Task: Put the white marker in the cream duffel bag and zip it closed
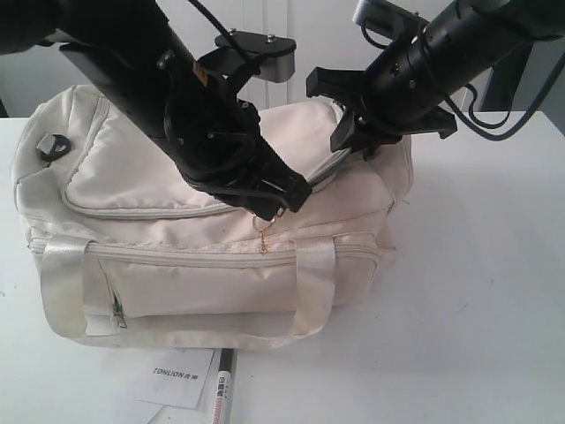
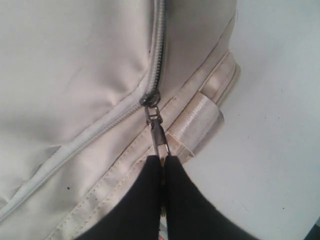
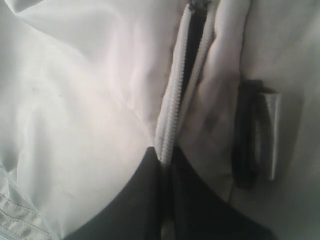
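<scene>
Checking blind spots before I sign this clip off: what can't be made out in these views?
- Exterior view: white marker cut off by the bottom edge, print too small.
- Exterior view: left arm hides much of the cream duffel bag's top zip.
- Right wrist view: blurred; bag's inside too dark through the zip gap.

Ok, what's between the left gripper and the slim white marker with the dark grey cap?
The front pocket and shiny strap handle of the cream fabric duffel bag, seen in the exterior view.
</scene>
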You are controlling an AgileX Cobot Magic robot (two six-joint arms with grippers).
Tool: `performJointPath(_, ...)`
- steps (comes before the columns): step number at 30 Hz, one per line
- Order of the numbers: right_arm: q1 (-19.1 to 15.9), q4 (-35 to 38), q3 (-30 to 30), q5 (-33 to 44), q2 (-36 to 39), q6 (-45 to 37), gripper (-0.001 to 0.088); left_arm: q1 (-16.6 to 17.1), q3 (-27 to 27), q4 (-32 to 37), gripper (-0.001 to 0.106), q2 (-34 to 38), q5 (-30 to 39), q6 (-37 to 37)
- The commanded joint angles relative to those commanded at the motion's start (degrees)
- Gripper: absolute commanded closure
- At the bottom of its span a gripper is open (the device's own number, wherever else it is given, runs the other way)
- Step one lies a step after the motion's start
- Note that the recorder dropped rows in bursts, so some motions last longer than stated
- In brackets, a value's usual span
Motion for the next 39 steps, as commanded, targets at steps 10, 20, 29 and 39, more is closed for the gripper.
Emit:
performJointPath(10,0.0,-1.48,0.0,-0.22,0.0,0.0,0.0868,0.0,0.0,4.37,0.105,-3.2,0.8,-0.22)
performJointPath(20,0.0,-2.52,0.0,-0.21,0.0,0.0,0.0868,0.0,0.0,5.0,0.105,-3.59,3.54,-0.09)
performJointPath(29,0.0,-2.52,0.0,-0.21,0.0,0.0,0.0868,0.0,0.0,6.75,0.105,-3.96,6.07,-0.09)
performJointPath(39,0.0,-2.52,0.0,-0.21,0.0,0.0,0.0868,0.0,0.0,10.85,0.105,-4.67,9.72,-0.09)
